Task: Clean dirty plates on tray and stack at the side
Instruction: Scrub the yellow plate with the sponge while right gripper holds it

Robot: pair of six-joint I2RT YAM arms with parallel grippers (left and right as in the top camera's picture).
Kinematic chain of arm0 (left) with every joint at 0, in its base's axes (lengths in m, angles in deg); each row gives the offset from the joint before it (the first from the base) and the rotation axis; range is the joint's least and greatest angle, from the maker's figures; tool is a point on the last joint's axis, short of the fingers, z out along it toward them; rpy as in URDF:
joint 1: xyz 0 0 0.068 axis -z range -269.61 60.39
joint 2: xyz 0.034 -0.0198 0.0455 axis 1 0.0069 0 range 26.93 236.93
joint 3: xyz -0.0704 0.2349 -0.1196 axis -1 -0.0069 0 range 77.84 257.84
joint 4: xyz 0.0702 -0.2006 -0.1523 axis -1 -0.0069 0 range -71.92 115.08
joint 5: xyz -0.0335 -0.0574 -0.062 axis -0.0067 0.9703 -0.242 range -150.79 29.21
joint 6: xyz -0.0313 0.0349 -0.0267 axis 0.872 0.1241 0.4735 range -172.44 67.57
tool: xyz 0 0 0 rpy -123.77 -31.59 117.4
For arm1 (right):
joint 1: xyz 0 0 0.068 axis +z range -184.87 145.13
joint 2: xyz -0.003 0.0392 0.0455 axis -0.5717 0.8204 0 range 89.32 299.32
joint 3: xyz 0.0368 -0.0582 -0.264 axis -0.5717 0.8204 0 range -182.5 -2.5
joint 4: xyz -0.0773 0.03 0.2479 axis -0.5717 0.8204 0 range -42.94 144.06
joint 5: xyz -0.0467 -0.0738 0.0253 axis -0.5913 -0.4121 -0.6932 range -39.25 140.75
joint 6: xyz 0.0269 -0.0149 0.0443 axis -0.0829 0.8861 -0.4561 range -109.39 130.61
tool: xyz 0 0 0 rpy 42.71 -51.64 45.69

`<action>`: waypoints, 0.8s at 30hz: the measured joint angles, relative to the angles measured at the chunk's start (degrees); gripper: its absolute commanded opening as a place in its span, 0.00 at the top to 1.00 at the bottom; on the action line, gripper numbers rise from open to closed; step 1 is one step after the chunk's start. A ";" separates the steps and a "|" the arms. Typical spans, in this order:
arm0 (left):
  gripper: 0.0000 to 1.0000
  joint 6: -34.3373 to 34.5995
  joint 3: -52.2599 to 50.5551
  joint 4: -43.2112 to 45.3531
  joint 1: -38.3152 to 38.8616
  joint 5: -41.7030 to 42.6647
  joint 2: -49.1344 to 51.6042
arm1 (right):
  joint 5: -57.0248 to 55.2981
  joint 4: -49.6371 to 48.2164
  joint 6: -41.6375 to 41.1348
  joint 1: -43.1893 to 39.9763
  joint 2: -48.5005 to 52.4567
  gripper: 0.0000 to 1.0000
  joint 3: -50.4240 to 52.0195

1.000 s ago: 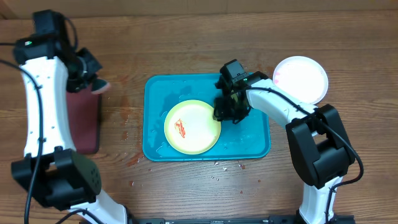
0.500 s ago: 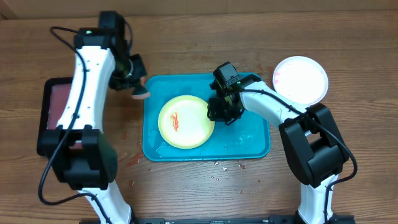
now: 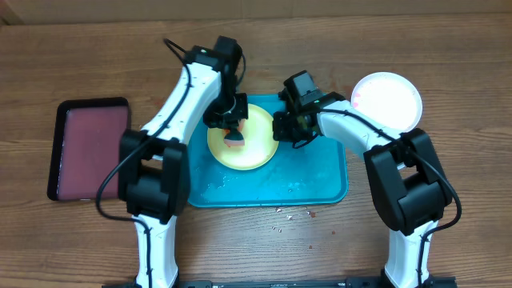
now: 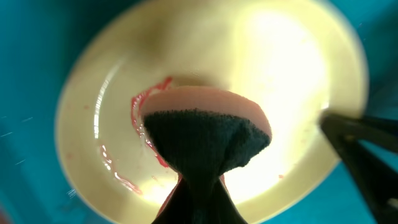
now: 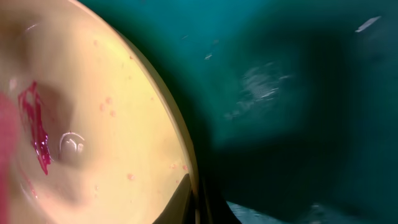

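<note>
The yellow plate (image 3: 256,152) lies in the back half of the teal tray (image 3: 320,178). My left gripper (image 3: 231,132) is shut on a pink sponge with a dark scrub face (image 4: 208,134) and holds it on the plate's middle, beside red smears (image 4: 144,121). My right gripper (image 3: 282,133) is shut on the plate's right rim (image 5: 189,186), one finger inside and one outside. A red smear (image 5: 34,127) shows in the right wrist view. The white plate (image 3: 387,101) lies on the table at the right of the tray. The pale blue plate is out of view.
A black-rimmed maroon tray (image 3: 86,148) lies on the table at the far left. Water drops and crumbs lie on the tray floor (image 3: 240,182) and on the table in front of the tray (image 3: 288,214).
My left arm has swung from over the maroon tray to the yellow plate, bringing the sponge onto it. The plate has shifted towards the tray's back edge in my right gripper.
</note>
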 measured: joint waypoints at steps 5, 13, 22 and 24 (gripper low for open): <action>0.96 -0.46 0.00 4.52 2.69 1.84 4.98 | -1.92 -0.28 -0.02 -0.83 0.00 0.96 0.00; 0.96 -0.87 0.02 8.37 4.33 0.04 6.80 | -4.02 -0.42 -0.04 -0.26 -0.02 0.96 -0.02; 0.96 -0.83 1.18 4.42 4.98 -20.02 6.99 | -4.87 -0.26 -0.07 0.09 -0.07 0.96 -0.11; 0.96 -0.83 1.53 2.86 3.67 -24.63 7.39 | -4.87 -0.24 -0.07 0.09 -0.13 0.96 -0.11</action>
